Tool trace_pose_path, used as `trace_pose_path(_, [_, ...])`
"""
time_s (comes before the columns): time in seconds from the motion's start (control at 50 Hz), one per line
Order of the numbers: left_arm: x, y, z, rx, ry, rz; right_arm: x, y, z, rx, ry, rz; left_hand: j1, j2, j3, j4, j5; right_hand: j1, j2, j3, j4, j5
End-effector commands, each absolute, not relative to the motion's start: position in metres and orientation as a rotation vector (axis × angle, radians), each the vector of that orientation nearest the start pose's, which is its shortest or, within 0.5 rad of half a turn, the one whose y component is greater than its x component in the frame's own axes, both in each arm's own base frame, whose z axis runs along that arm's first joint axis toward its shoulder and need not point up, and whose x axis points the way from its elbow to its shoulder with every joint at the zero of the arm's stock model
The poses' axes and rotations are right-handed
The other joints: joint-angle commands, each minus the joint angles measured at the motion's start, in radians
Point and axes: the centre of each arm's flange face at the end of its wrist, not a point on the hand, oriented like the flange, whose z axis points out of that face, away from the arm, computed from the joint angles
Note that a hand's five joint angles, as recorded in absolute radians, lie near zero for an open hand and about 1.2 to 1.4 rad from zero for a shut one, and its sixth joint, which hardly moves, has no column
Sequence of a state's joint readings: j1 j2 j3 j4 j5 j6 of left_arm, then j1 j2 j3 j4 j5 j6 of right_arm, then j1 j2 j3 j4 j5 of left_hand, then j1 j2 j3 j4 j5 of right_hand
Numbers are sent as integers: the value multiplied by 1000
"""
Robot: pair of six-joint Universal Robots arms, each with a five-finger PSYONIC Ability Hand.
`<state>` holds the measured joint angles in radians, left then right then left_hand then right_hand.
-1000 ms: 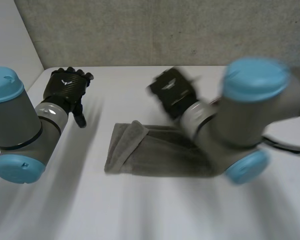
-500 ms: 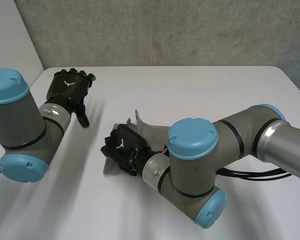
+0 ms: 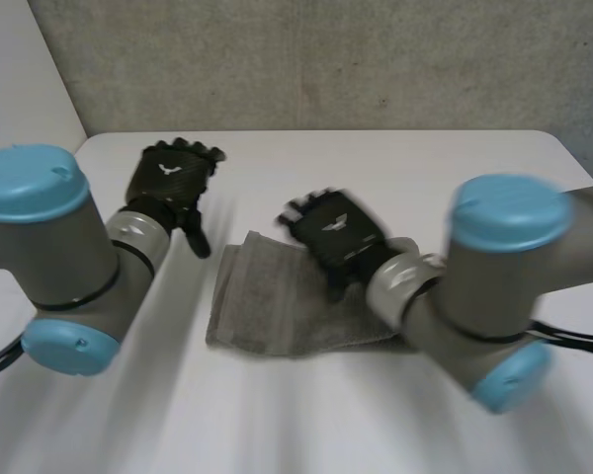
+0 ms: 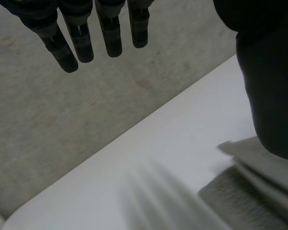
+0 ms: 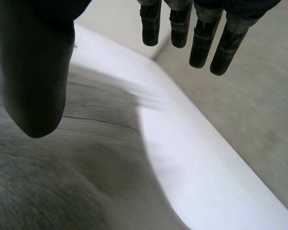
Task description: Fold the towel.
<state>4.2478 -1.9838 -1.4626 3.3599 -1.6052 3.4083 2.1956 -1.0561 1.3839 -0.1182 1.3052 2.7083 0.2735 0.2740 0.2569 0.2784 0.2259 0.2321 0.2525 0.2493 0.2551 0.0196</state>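
Note:
The grey towel (image 3: 267,301) lies folded and flat on the white table (image 3: 415,168), in front of both arms. My right hand (image 3: 338,229) hovers over the towel's right part, open, fingers straight and holding nothing. In the right wrist view the same hand (image 5: 201,43) hangs above the towel (image 5: 57,182), thumb spread apart from the fingers. My left hand (image 3: 170,176) is raised just off the towel's far left corner, open and empty. In the left wrist view its fingers (image 4: 110,38) are straight, and the towel's corner (image 4: 259,187) lies below the thumb.
A grey wall (image 3: 326,59) runs behind the table's far edge. Bare table surface spreads in front of the towel and to its right. My right arm's elbow (image 3: 494,296) stands low over the table just right of the towel.
My right hand was curled low at the towel's left end; it has opened, risen and pulled back to the right. The towel now lies flat. My left hand moved right, nearer the towel.

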Motion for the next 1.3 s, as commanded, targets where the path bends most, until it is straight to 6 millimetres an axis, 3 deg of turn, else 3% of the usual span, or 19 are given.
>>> trace_pose_path(0.02, [-323, -261, 198, 978, 2272, -2224, 284, -246, 202, -989, 2027, -1710, -66, -66, -49, -71, -193, -58, -78, -75, -81, -20])
trace_pose_path(0.12, [-336, -252, 174, 1062, 2314, -2164, 265, -238, 179, -963, 2144, -1627, -66, -66, -49, -71, -193, -58, -78, -75, -81, -20])
trace_pose_path(0.32, [-342, -264, 124, 1085, 2387, -2010, 258, -226, 146, -966, 2236, -1504, -51, -52, -35, -56, -178, 138, 117, 120, 115, 176])
trace_pose_path(0.44, [-333, -274, 117, 984, 2381, -1950, 256, -232, 131, -957, 2298, -1515, -51, -52, -35, -56, -178, 549, 528, 531, 526, 587])
trace_pose_path(0.52, [-333, -268, 122, 976, 2385, -1955, 251, -238, 134, -969, 2340, -1615, -51, -52, -35, -56, -178, 1162, 1142, 1145, 1139, 1200])
trace_pose_path(0.64, [-334, -260, 141, 974, 2381, -1986, 250, -248, 148, -1093, 2306, -1795, -54, -55, -37, -59, -181, 1164, 1144, 1147, 1141, 1202])
trace_pose_path(0.76, [-336, -248, 170, 949, 2398, -2051, 268, -258, 181, -1355, 2153, -2025, -63, -63, -46, -68, -190, 1164, 1144, 1147, 1141, 1202])
trace_pose_path(0.8, [-333, -248, 184, 893, 2414, -2096, 301, -242, 198, -1486, 1961, -2100, -66, -66, -49, -71, -193, 1164, 1144, 1147, 1141, 1202])
trace_pose_path(0.88, [-329, -249, 197, 847, 2411, -2132, 333, -225, 209, -1602, 1777, -2142, -63, -63, -46, -68, -190, 1164, 1144, 1147, 1141, 1202])
trace_pose_path(0.92, [-316, -260, 204, 784, 2397, -2124, 360, -211, 204, -1716, 1640, -2134, -63, -63, -46, -68, -190, 1164, 1144, 1147, 1141, 1202])
trace_pose_path(1.0, [-297, -276, 213, 694, 2373, -2122, 382, -192, 192, -1814, 1504, -2079, -60, -61, -43, -65, -187, 1164, 1144, 1147, 1141, 1202])
trace_pose_path(1.04, [-284, -286, 218, 628, 2361, -2125, 399, -164, 167, -1923, 1350, -1913, -57, -58, -40, -62, -184, 1164, 1144, 1147, 1141, 1202])
trace_pose_path(1.06, [-284, -286, 218, 628, 2361, -2125, 399, -164, 166, -1923, 1350, -1912, -57, -58, -40, -62, -184, 1164, 1144, 1147, 1141, 1202])
trace_pose_path(1.1, [-276, -291, 219, 593, 2360, -2114, 401, -144, 137, -2018, 1281, -1704, -57, -58, -40, -62, -184, 1164, 1144, 1147, 1141, 1202])
trace_pose_path(1.18, [-272, -293, 218, 584, 2361, -2108, 398, -142, 130, -2036, 1315, -1616, -57, -58, -40, -62, -184, 1164, 1144, 1147, 1141, 1202])
trace_pose_path(1.22, [-272, -292, 217, 588, 2365, -2105, 396, -149, 133, -1991, 1382, -1644, -57, -58, -40, -62, -184, 442, 421, 425, 419, 480])
trace_pose_path(1.24, [-272, -292, 217, 588, 2365, -2105, 396, -149, 133, -1991, 1382, -1644, -57, -58, -40, -62, -184, 437, 417, 420, 414, 475])
trace_pose_path(1.26, [-271, -291, 216, 592, 2369, -2100, 395, -151, 137, -1940, 1426, -1661, -57, -58, -40, -62, -184, 167, 146, 150, 144, 205])
trace_pose_path(1.3, [-271, -292, 216, 589, 2364, -2108, 394, -152, 148, -1866, 1465, -1689, -57, -58, -40, -62, -184, 111, 91, 94, 88, 149])
